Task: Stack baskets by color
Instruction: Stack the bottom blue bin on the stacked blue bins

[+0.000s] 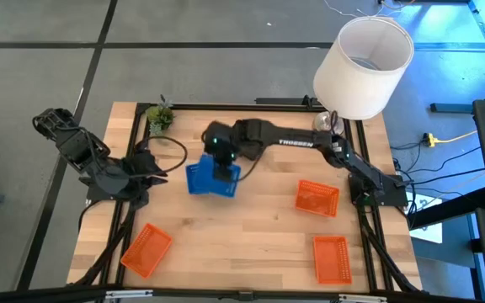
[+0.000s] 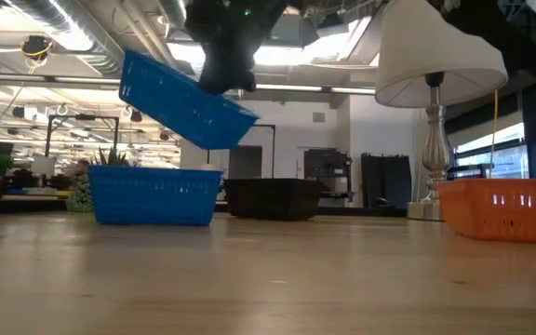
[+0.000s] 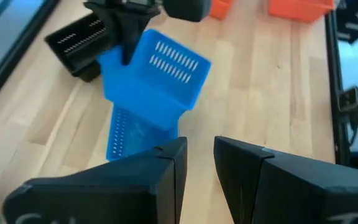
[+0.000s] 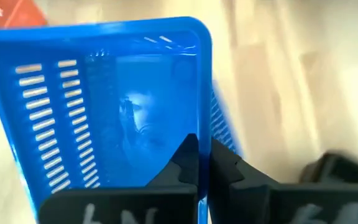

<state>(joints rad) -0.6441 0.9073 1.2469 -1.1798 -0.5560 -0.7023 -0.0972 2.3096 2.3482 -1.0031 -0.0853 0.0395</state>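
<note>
The near edge of the table (image 1: 251, 252) carries 2 orange baskets, one at the left (image 1: 146, 249) and one at the right (image 1: 330, 257). A 3rd orange basket (image 1: 317, 198) lies farther in on the right side.

Near the middle, the right gripper (image 4: 204, 163) is pinched shut on the wall of a blue basket (image 2: 186, 100), with 1 finger inside and 1 outside. In the low view this basket hangs tilted in the air, clear of the wood. Directly under it a 2nd blue basket (image 2: 154, 195) stands upright on the table. A black basket (image 2: 273, 198) sits just beyond, toward the far side.

The left gripper (image 1: 148, 165) waits at the left side of the table, pointed toward the blue baskets, its fingers (image 3: 160, 180) parted with a narrow gap and nothing between them.

At the far left corner stands a small plant (image 1: 160, 115). At the far right corner is a lamp with a big white shade (image 1: 363, 67).
</note>
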